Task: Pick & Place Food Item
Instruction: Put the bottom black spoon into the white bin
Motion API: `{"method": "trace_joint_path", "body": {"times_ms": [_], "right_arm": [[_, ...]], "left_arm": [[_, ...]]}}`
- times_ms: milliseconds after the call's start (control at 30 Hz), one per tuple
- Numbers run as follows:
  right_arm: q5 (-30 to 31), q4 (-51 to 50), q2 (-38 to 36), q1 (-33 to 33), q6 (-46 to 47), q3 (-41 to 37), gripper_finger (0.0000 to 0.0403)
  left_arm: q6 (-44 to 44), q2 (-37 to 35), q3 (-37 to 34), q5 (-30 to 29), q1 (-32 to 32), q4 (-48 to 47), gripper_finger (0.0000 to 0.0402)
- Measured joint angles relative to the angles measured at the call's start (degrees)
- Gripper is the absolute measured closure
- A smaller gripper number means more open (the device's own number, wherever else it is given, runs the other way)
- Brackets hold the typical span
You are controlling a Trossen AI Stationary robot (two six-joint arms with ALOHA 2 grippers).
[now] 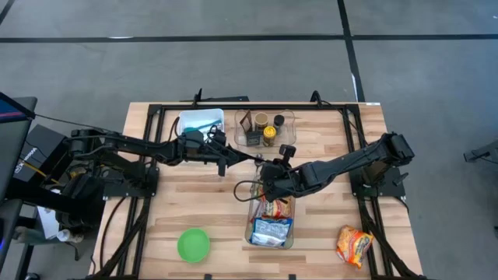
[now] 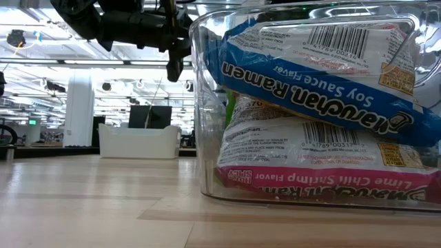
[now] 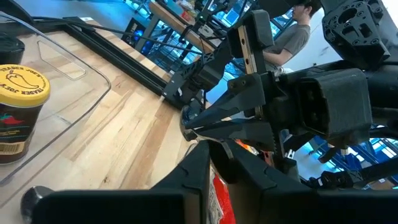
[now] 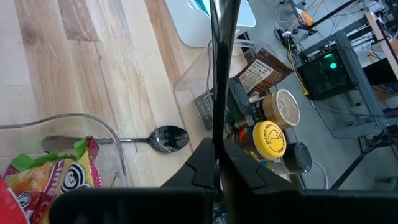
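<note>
A clear bin (image 1: 271, 224) at the table's near middle holds several ramen packets. In the low view a blue soy-sauce packet (image 2: 324, 76) lies on a pink lime-chili-shrimp packet (image 2: 317, 165). An orange ramen packet (image 1: 354, 245) lies flat on the table at the near right. My right gripper (image 1: 268, 179) hangs above the bin's far end, shut on a thin, shiny utensil. Its fingers (image 4: 217, 93) point toward the far jar bin, and a green-edged packet (image 4: 56, 177) shows below them. My left gripper (image 1: 233, 159) hangs over the table's middle, just left of the right one.
A clear bin of jars (image 1: 264, 128) and a white bin (image 1: 201, 123) stand at the far middle. A green bowl (image 1: 193, 245) sits at the near left. A spoon (image 4: 155, 138) lies on the table beside the ramen bin. A black frame (image 1: 156, 117) runs around the table's edges.
</note>
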Motion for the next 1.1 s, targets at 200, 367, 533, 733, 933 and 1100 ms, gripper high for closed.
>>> {"method": "trace_joint_path", "body": {"times_ms": [200,367,533,733,933,1100], "right_arm": [[0.02,-0.02,-0.04,0.00,0.00,0.02,0.0393],[-0.02,0.03,-0.04,0.01,-0.23,0.02,0.0359],[-0.04,0.00,-0.02,0.00,-0.24,0.02,0.0306],[0.17,-1.22,-0.30,0.60,-0.66,0.02,0.0261],[0.33,-1.92,-0.44,2.08,0.26,0.02,0.0249],[1.03,-4.75,-0.44,3.48,3.00,0.02,0.0258]], "left_arm": [[0.23,0.00,0.00,-1.27,0.02,-0.35,0.0386],[1.62,0.00,0.01,-1.52,0.13,0.04,0.0396],[2.17,-0.07,0.09,-2.08,0.06,0.00,0.0396],[5.01,-0.07,0.09,-3.23,0.11,-0.42,0.0398],[6.48,-0.07,0.09,-4.04,0.11,-0.43,0.0398],[6.90,-0.07,0.09,-4.03,0.11,-0.43,0.0397]]}}
